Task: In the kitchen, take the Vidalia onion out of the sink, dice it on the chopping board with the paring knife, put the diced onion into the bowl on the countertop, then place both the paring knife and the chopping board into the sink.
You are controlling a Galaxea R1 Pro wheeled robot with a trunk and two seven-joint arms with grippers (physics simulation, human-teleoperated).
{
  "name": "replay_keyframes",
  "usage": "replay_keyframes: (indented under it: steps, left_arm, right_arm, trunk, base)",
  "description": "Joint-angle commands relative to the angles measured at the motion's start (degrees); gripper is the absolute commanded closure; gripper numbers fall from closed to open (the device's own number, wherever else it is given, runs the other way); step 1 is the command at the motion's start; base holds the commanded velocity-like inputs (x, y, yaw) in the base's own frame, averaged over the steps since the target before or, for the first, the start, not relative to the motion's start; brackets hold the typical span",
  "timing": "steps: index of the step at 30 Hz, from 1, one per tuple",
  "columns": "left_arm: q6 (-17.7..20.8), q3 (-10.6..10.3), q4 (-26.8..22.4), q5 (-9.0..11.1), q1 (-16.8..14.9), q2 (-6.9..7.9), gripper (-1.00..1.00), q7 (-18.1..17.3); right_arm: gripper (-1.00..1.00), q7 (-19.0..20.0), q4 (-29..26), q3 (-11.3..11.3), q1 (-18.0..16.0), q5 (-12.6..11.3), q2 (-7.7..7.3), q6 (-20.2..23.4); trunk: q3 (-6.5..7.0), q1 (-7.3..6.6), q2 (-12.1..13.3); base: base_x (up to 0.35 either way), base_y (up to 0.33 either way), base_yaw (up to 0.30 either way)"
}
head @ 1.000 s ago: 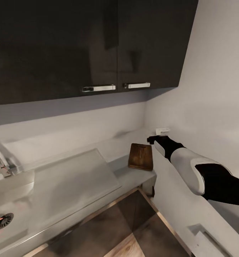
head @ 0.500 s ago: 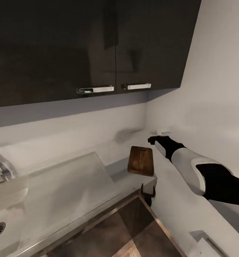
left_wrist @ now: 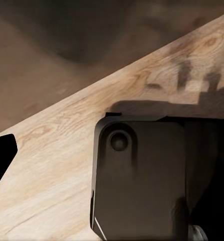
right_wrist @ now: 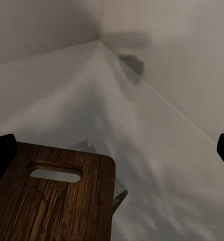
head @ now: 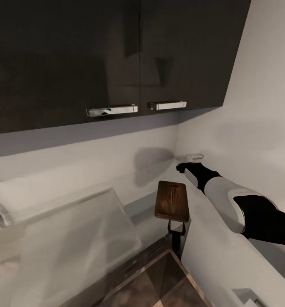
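Over the corner of the counter [head: 155,213], our right arm reaches toward the wall, its dark gripper [head: 181,167] just below the near end of the chopping board. From the head view we cannot tell how the fingers stand. In the right wrist view the two dark fingertips [right_wrist: 1,153] sit at opposite edges of the picture, spread wide with nothing between them (they touch nothing we can see).

We can read no brand, label or writing anywhere.

Our chopping board [head: 172,200] lies near the end of the counter, just beyond the right gripper, on the side away from the robot. In the right wrist view the board [right_wrist: 57,206] is below the open fingers, its slot-shaped hole toward the corner of the walls, one board corner beside the nearer fingertip.

At the head view's left lies the flat drainboard of the sink [head: 65,238], with dark upper cabinets [head: 95,55] above.

Our left wrist view looks down on wooden floor [left_wrist: 51,165] with a dark robot part [left_wrist: 142,175] over it; one dark fingertip shows at the edge, too little to judge the left gripper's opening.
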Motion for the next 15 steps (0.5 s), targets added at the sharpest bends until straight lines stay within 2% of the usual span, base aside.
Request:
replay_keyframes:
  steps: [1,8,10,12,15]
  left_arm:
    - [-0.1,-0.1,0.0,0.4,0.0,0.02,-1.0,0.0]
    - [-0.1,-0.2,1.6,0.4,0.0,-0.03,-1.0,0.0]
    - [-0.1,-0.2,2.7,0.4,0.0,-0.43,-1.0,0.0]
    - [-0.2,-0.2,4.7,0.4,0.0,-1.33,-1.0,0.0]
    - [-0.1,-0.1,9.3,0.5,0.0,-1.82,-1.0,-0.1]
  right_arm:
    - [-1.0,-0.2,-0.1,0.3,0.0,0.2,0.02,0.5]
    - [-1.0,-0.2,-0.1,0.2,0.0,0.2,0.02,0.5]
    - [-1.0,-0.2,-0.1,0.2,0.0,0.2,0.02,0.5]
    - [-1.0,-0.2,0.0,0.2,0.0,0.2,0.02,0.5]
    - [-1.0,-0.2,0.0,0.2,0.0,0.2,0.02,0.5]
  trunk:
    - [-0.12,0.04,-0.1]
    - [-0.12,0.04,-0.1]
    - [-0.12,0.04,-0.1]
    - [-0.12,0.04,-0.1]
    - [-0.12,0.04,-0.1]
  base:
    - [0.016,0.001,0.0]
    - [0.004,0.0,0.0]
    - [0.0,0.0,0.0]
    - [0.0,0.0,0.0]
    - [0.0,0.0,0.0]
